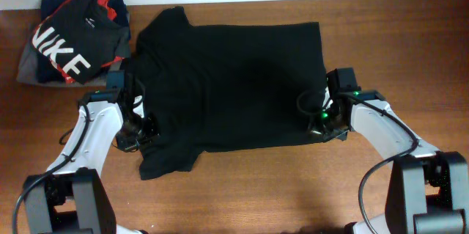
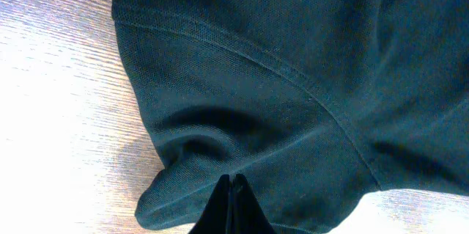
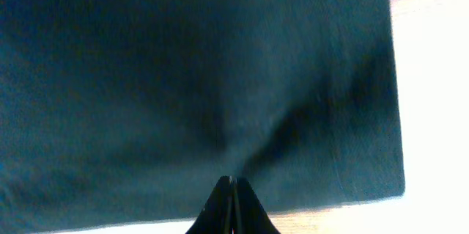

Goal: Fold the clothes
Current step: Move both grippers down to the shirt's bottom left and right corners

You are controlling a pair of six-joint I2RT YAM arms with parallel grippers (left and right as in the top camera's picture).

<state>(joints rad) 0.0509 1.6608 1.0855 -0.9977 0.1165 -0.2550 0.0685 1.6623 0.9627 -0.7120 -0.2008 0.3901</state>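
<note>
T-shirt [image 1: 227,80] spread flat, left pincer [image 2: 231,180] and right pincer [image 3: 232,182] clamping it

a plain black short-sleeved t-shirt [image 1: 227,87] lies spread flat on the table [image 1: 293,190], turned sideways: its hem [image 1: 321,80] is to the right and its sleeves to the left, one sleeve [image 1: 170,20] on the far side, the other on the near side. the fabric is soft and finely knit, with a stitched seam at the sleeve. it puckers into small folds at the near sleeve and by the hem's near corner.
</note>
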